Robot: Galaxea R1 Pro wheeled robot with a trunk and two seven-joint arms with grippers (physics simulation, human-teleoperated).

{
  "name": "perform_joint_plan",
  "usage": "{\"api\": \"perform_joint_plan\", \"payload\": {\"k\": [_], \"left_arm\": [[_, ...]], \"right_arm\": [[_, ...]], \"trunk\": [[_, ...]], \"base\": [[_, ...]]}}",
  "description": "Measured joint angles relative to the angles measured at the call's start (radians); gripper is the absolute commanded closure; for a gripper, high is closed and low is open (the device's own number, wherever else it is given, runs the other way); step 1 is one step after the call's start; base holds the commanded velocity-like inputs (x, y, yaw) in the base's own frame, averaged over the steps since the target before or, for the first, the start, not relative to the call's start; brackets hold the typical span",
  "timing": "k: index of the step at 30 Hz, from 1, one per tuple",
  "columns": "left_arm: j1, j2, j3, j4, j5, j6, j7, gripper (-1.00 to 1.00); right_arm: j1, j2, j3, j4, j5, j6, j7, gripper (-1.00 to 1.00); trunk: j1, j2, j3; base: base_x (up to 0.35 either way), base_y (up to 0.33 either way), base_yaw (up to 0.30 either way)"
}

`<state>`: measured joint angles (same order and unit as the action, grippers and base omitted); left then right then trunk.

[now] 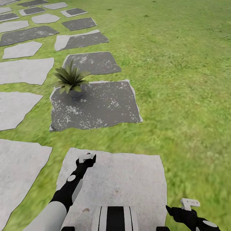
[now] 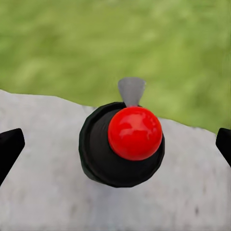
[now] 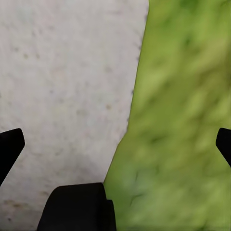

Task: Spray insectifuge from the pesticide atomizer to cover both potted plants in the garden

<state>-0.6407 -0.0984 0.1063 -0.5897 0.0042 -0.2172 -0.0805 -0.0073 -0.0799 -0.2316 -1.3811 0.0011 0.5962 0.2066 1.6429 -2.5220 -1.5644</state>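
Observation:
Seen from straight above in the left wrist view, the pesticide atomizer (image 2: 134,133) is a dark round bottle with a glossy red top and a small grey nozzle. It stands upright on a pale grey stone slab (image 2: 43,192). My left gripper (image 2: 115,147) is open, its dark fingertips (image 2: 9,149) wide on either side of the bottle and not touching it. In the head view the left gripper (image 1: 86,157) hangs over the near slab. One potted plant (image 1: 71,79) with pointed green leaves and a grey pot stands on a dark slab ahead. My right gripper (image 1: 189,202) is open and empty.
Grey stone slabs (image 1: 25,71) run in a path up the left. Open green lawn (image 1: 179,80) spreads to the right. The dark slab (image 1: 102,106) under the plant lies just beyond the pale slab (image 1: 128,179) in front of my base.

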Motion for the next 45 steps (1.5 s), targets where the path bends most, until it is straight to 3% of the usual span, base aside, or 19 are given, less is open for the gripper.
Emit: {"api": "perform_joint_plan", "payload": {"k": [8,9,40,45], "left_arm": [[0.0,0.0,0.0,0.0,0.0,0.0,0.0,-1.0],[0.0,0.0,0.0,0.0,0.0,0.0,0.0,1.0],[0.0,-0.001,-0.001,0.0,0.001,0.0,0.0,1.0],[0.0,-0.002,-0.001,0.0,0.0,0.0,0.0,1.0]], "right_arm": [[0.0,0.0,0.0,0.0,0.0,0.0,0.0,-1.0],[0.0,0.0,0.0,0.0,0.0,0.0,0.0,-1.0],[0.0,0.0,0.001,0.0,0.0,0.0,0.0,-1.0],[0.0,0.0,0.001,0.0,0.0,0.0,0.0,-1.0]], "trunk": [[0.0,0.0,0.0],[0.0,0.0,0.0],[0.0,0.0,0.0],[-0.002,0.001,0.019]], "base": [[0.0,0.0,0.0],[0.0,0.0,0.0],[0.0,0.0,0.0],[0.0,0.0,0.0]]}}
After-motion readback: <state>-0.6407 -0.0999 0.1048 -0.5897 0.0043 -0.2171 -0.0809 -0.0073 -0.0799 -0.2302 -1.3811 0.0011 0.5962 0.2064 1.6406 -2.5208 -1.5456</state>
